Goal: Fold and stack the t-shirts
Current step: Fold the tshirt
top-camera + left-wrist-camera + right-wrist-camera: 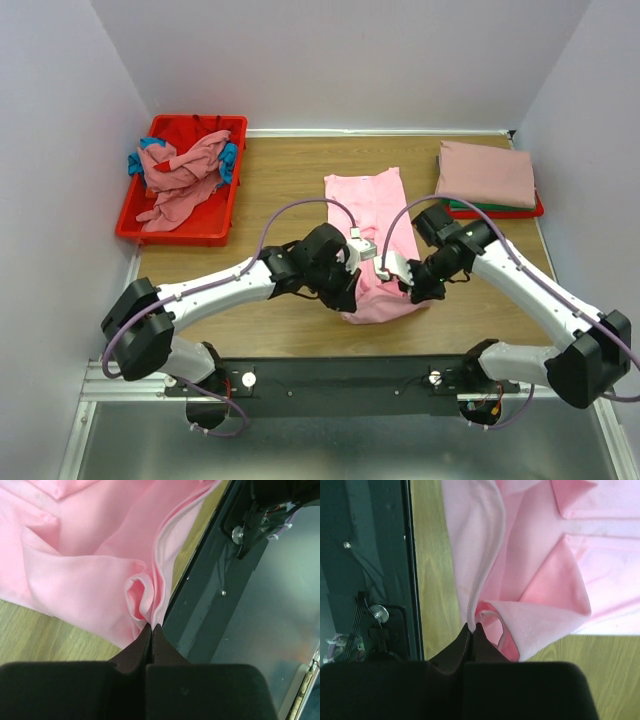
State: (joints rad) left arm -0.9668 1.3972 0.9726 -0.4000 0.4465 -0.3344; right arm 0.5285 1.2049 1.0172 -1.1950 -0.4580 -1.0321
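Observation:
A bright pink t-shirt (372, 215) lies lengthwise in the middle of the table, its near end lifted and bunched. My left gripper (347, 292) is shut on the near left edge of it; the wrist view shows the cloth (90, 560) pinched at the fingertips (151, 626). My right gripper (412, 290) is shut on the near right edge; its wrist view shows the hem (485, 555) running up from the closed tips (473, 625). A folded dusty rose shirt (487, 173) tops a stack at the back right. Crumpled rose (180, 180) and teal (228, 160) shirts fill the bin.
A red plastic bin (215, 225) stands at the back left. The stack at the back right shows green and red edges (500, 210) under the rose shirt. White walls close in the table on three sides. The black base rail (340, 380) runs along the near edge.

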